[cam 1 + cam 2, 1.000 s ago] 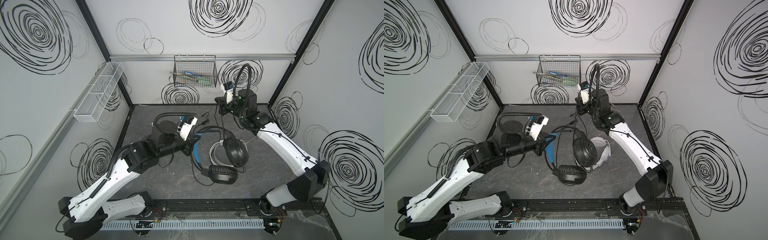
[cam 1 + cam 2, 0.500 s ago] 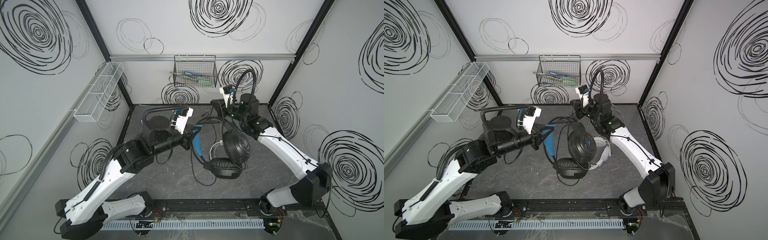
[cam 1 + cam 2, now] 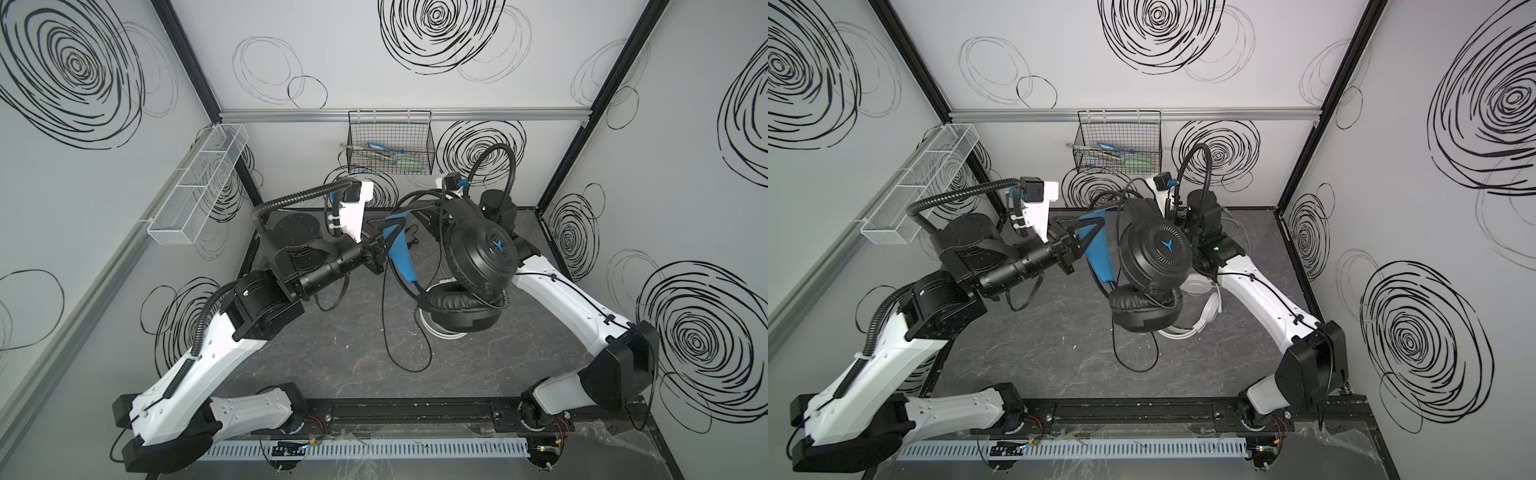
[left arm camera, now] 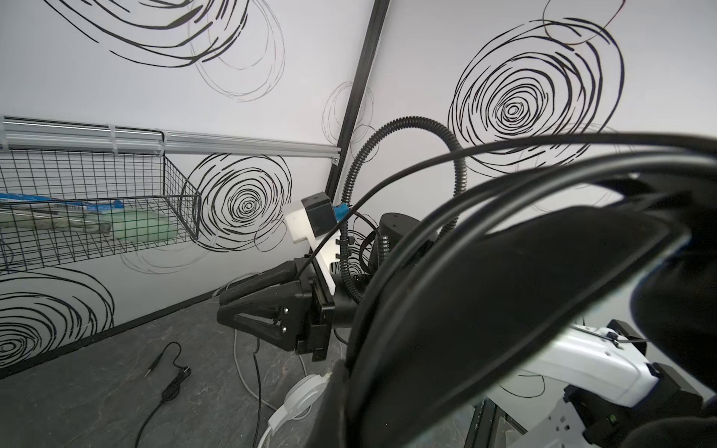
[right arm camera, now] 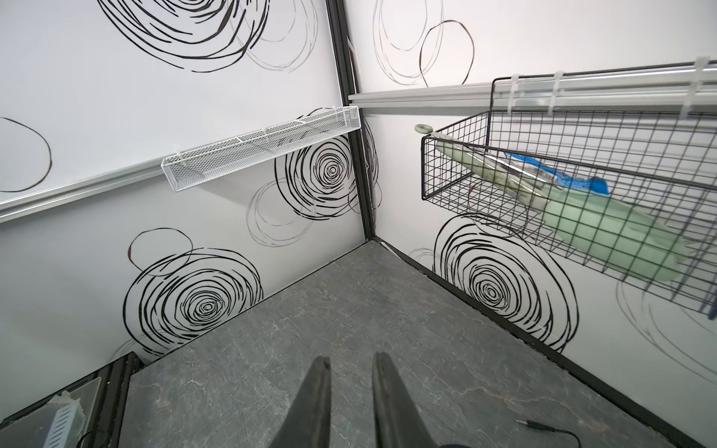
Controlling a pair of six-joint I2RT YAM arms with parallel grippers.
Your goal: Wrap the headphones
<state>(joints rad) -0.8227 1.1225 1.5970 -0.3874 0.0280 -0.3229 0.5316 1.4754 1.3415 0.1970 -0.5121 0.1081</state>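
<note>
Well off the walls (image 3: 374, 62), left pincer (image 3: 392, 237) holds headphones (image 3: 478, 257).

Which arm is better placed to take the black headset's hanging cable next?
Right, likely. The left gripper grips the headset by its headband, holding it up; the right gripper is free, fingers apart and empty, near the headset.

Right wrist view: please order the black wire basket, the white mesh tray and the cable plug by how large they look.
1. black wire basket, though it seems nearer the camera.
2. white mesh tray.
3. cable plug, clearly smallest.
</note>
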